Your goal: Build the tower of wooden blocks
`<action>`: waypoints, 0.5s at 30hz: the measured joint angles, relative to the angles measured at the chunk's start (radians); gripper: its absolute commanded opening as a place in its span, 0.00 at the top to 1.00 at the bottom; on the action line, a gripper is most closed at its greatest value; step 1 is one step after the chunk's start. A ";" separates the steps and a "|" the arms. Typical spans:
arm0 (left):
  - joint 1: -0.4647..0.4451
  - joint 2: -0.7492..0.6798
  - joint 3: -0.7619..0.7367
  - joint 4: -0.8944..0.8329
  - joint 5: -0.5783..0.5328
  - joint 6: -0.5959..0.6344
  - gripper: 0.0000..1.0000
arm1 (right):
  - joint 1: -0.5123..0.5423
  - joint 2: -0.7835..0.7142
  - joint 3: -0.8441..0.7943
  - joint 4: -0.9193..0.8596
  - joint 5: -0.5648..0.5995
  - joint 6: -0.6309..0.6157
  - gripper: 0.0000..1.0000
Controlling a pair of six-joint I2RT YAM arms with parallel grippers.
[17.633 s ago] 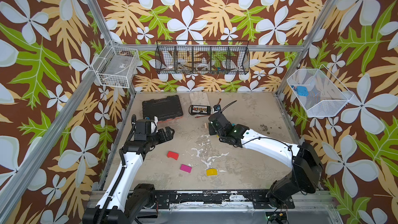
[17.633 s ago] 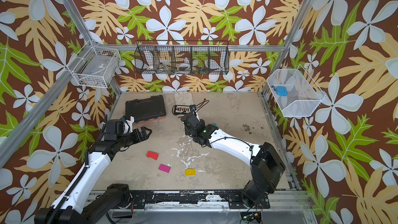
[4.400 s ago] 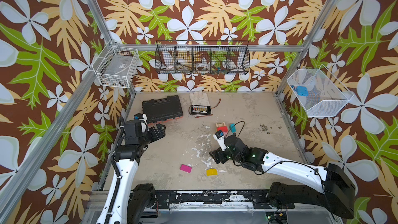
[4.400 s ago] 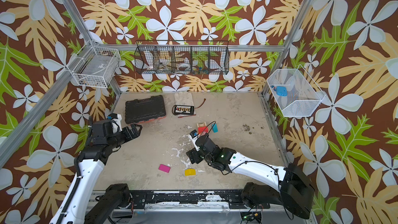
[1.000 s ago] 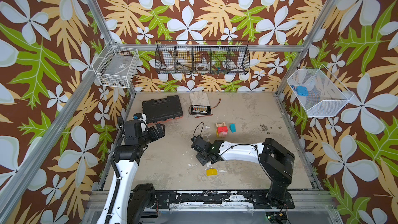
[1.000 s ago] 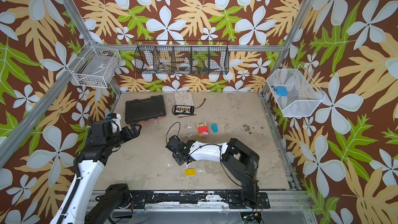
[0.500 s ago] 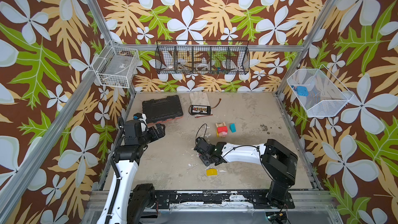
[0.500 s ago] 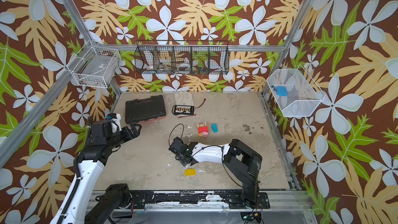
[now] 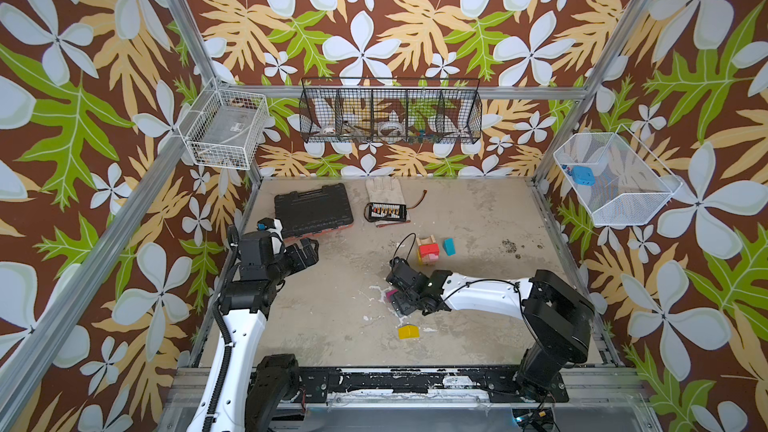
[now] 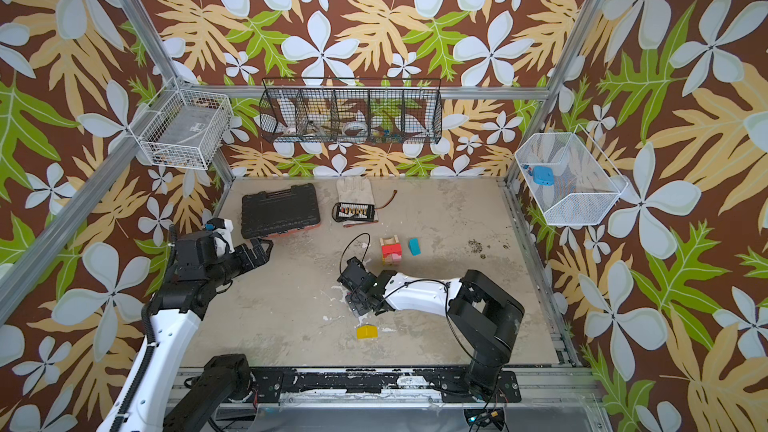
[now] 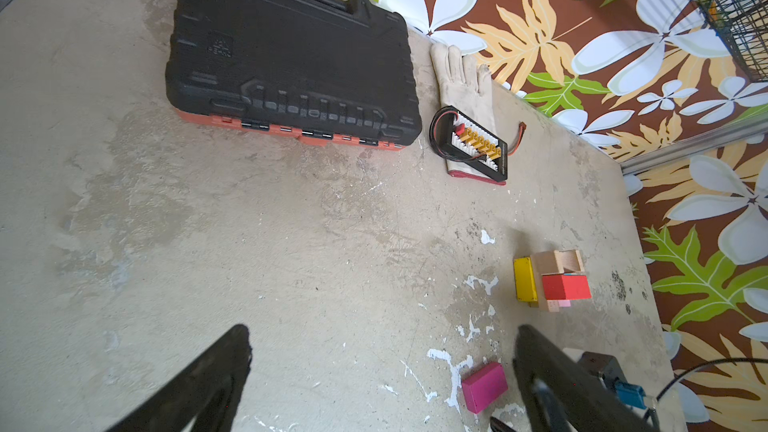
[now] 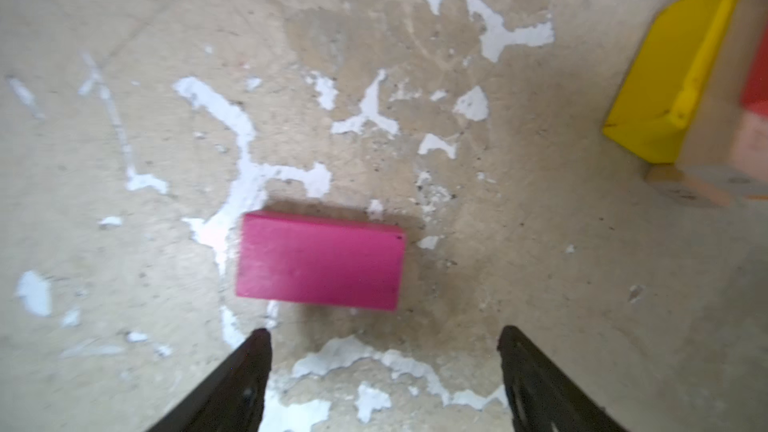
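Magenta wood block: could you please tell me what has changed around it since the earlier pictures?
The magenta rectangular wood block moved from near the yellow wedge block toward the tower; the right gripper opened its jaws and let it go. The red rectangular block went from floor onto the tower. Yellow wedge, black plastic tool case and open left gripper stayed.

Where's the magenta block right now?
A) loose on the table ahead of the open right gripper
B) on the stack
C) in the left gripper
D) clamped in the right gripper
A: the magenta block lies flat on the table, clear of the open right gripper.
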 measured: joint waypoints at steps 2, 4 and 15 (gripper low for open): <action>0.000 0.000 0.000 0.000 0.000 0.000 0.00 | 0.006 -0.003 0.005 0.018 -0.021 0.022 0.08; 0.000 0.000 0.000 0.000 0.000 0.000 0.00 | 0.006 0.000 0.013 0.022 -0.036 0.039 0.06; 0.000 0.000 0.000 0.000 0.000 0.000 0.00 | 0.006 0.143 0.123 0.018 -0.018 0.083 0.15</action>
